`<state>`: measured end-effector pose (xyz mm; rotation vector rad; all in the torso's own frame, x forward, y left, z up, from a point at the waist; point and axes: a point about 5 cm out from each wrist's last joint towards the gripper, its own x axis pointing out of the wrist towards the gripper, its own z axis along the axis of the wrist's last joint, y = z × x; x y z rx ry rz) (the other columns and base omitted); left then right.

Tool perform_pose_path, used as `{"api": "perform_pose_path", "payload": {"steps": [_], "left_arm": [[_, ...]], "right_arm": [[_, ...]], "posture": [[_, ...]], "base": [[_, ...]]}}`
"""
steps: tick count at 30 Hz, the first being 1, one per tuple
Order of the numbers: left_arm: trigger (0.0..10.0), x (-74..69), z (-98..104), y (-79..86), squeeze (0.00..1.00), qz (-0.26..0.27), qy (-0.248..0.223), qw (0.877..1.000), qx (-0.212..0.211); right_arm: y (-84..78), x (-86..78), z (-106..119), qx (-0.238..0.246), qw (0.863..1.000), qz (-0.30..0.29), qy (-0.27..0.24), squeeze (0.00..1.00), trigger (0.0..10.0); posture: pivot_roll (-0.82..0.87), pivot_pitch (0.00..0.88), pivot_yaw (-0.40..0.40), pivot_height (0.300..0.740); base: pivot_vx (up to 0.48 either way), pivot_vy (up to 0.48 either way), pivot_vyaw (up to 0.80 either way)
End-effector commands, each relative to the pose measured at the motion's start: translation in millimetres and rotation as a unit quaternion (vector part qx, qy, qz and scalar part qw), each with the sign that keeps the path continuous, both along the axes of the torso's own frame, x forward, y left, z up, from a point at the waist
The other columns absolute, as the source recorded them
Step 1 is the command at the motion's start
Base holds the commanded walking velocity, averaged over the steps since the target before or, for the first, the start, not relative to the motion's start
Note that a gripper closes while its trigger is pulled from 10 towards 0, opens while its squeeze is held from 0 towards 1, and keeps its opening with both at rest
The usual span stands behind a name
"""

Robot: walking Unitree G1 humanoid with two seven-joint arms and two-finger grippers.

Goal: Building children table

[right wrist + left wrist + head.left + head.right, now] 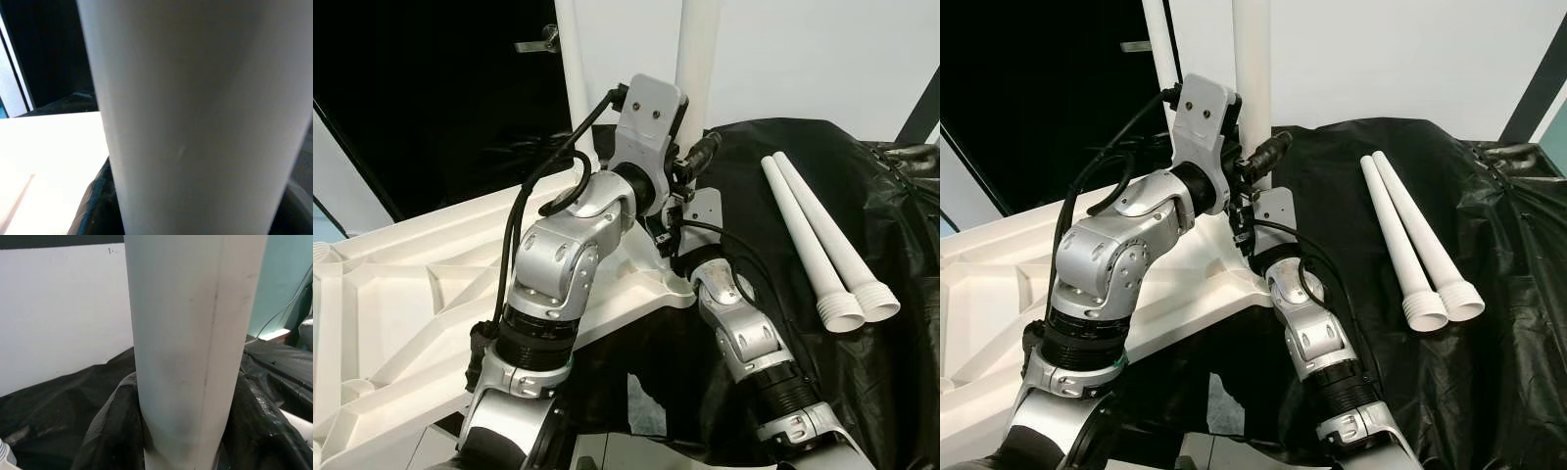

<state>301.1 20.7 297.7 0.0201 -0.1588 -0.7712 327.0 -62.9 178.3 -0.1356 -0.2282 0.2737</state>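
The white tabletop point(401, 294) lies upside down on the floor at my left. Two white table legs stand upright at two of its corners: a thin-looking one point(572, 69) behind and a nearer one point(698, 59). Both arms reach to the nearer leg point(1252, 59). My left gripper point(181, 431) is shut on it, one black finger point(112, 431) pressed on each side. My right gripper point(195, 210) clasps the same leg point(195, 98) lower down, close to the tabletop corner. Two loose white legs point(822, 235) with ribbed ends lie side by side to the right.
A crumpled black plastic sheet point(862, 392) covers the floor on the right and under the loose legs. A white wall point(803, 59) stands behind, and a dark opening point(431, 98) is at the far left.
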Motion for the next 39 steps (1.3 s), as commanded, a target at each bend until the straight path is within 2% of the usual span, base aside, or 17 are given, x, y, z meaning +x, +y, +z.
{"api": "perform_pose_path", "payload": {"steps": [1, 2, 3, 7, 8, 9, 10, 11, 13, 15, 19, 26, 27, 29, 33, 39], "left_arm": [[10.0, -7.9, 12, -7.4, 0.00, -0.037, -0.032, 0.999, -0.019], [10.0, -8.9, 12, -7.4, 0.73, -0.048, -0.026, 0.998, -0.030], [10.0, -9.4, 12, -6.7, 1.00, -0.056, -0.025, 0.998, -0.033], [10.0, -9.0, 11, -5.1, 1.00, -0.058, -0.025, 0.998, -0.029], [10.0, -8.7, 11, -3.7, 0.55, -0.056, -0.033, 0.998, -0.024], [10.0, -8.7, 11, -3.7, 0.55, -0.056, -0.033, 0.998, -0.024], [10.0, -10.2, 14, -1.3, 0.00, -0.059, -0.059, 0.996, -0.019], [10.0, -10.2, 14, -1.3, 0.00, -0.059, -0.059, 0.996, -0.019], [10.0, -14.5, 16, 7.8, 0.00, -0.052, -0.118, 0.992, -0.009], [10.0, -15.2, 15, 9.4, 0.00, -0.056, -0.119, 0.991, -0.013], [10.0, -13.6, 12, 19.1, 0.00, -0.051, -0.109, 0.992, -0.029], [10.0, -7.2, -1, 35.2, 0.00, -0.025, -0.082, 0.996, -0.029], [10.0, -5.3, -11, 45.6, 0.00, -0.012, -0.072, 0.997, -0.021], [10.0, -5.3, -11, 45.6, 0.00, -0.012, -0.072, 0.997, -0.021], [10.0, -3.4, -28, 60.0, 0.00, 0.004, -0.060, 0.998, 0.005], [10.0, -3.5, -51, 72.9, 0.00, 0.011, -0.041, 0.998, 0.035]], "right_arm": [[3.9, 0.9, -1, 0.001, 1.000, 0.000, 0.007, 0.00, 6.5], [3.7, 1.3, -1, 0.002, 1.000, -0.002, 0.008, 0.00, 10.0], [3.0, 2.1, -1, 0.007, 1.000, -0.006, 0.009, 0.00, 10.0], [1.4, 3.8, 0, 0.014, 1.000, -0.012, 0.011, 0.00, 10.0], [0.1, 5.1, 1, 0.020, 1.000, -0.016, 0.014, 0.00, 10.0], [0.1, 5.1, 1, 0.020, 1.000, -0.016, 0.014, 0.00, 10.0], [-2.1, 6.8, 1, 0.030, 0.999, -0.020, 0.019, 0.00, 10.0], [-2.1, 6.8, 1, 0.030, 0.999, -0.020, 0.019, 0.00, 10.0], [-10.2, 11.5, 3, 0.081, 0.995, -0.029, 0.045, 0.00, 10.0], [-11.5, 12.1, 4, 0.090, 0.994, -0.030, 0.048, 0.00, 10.0], [-15.8, 12.9, 8, 0.085, 0.995, -0.027, 0.038, 0.00, 10.0], [-21.8, 12.9, 8, 0.061, 0.997, -0.021, 0.034, 0.00, 10.0], [-27.1, 12.8, 8, 0.052, 0.998, -0.024, 0.033, 0.00, 10.0], [-27.1, 12.8, 8, 0.052, 0.998, -0.024, 0.033, 0.00, 10.0], [-32.0, 10.5, 3, 0.022, 0.999, -0.014, 0.033, 0.00, 10.0], [-34.4, 3.5, -1, 0.022, 0.999, 0.001, 0.032, 0.00, 10.0]], "posture": [[0.09, 0.000, 0.033, 0.740], [0.09, 0.000, 0.033, 0.740], [0.09, 0.000, 0.035, 0.740], [0.09, 0.000, 0.034, 0.740], [0.09, 0.000, 0.036, 0.740], [0.09, 0.000, 0.036, 0.740], [0.09, 0.000, 0.036, 0.740], [0.09, 0.000, 0.036, 0.740], [0.09, 0.000, 0.038, 0.740], [0.09, 0.000, 0.038, 0.740], [0.08, 0.000, 0.040, 0.740], [0.08, 0.000, 0.039, 0.740], [0.08, 0.000, 0.036, 0.740], [0.08, 0.000, 0.036, 0.740], [0.08, 0.000, 0.031, 0.740], [0.08, 0.000, 0.027, 0.740]], "base": [[0.000, 0.000, 0.00], [0.000, 0.000, 0.00], [0.000, 0.000, 0.00], [0.000, 0.000, 0.00], [0.000, 0.000, 0.00], [0.000, 0.000, 0.00], [0.000, 0.000, 0.00], [0.000, 0.000, 0.00], [0.000, 0.000, 0.00], [0.000, 0.000, 0.00], [0.000, 0.000, 0.00], [0.000, 0.000, 0.00], [0.000, 0.000, 0.00], [0.000, 0.000, 0.00], [0.000, 0.000, 0.00], [0.000, 0.000, 0.00]]}}
